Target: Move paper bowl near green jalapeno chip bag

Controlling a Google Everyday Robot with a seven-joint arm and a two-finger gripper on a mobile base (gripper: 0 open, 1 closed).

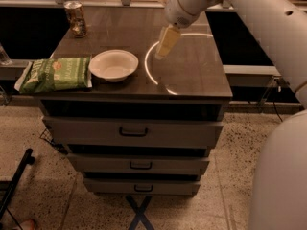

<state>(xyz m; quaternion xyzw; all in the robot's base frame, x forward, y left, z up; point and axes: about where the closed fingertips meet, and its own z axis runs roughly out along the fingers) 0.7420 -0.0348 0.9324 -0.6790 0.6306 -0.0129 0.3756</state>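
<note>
The white paper bowl [113, 64] sits upright on the dark cabinet top [192, 80], left of the middle. Its left rim is right next to the green jalapeno chip bag [56, 74], which lies flat at the left front corner and hangs a little over the left edge. My gripper [163, 32] is open and empty. It hovers above the top, to the right of the bowl and behind it, clear of the rim. One pale finger [166, 42] hangs down over a bright ring of reflected light.
A metallic drink can [76, 18] stands at the back left corner of the top. The cabinet has three drawers [133, 132] below. My white arm [259, 18] reaches in from the upper right. A ledge with items runs along the back.
</note>
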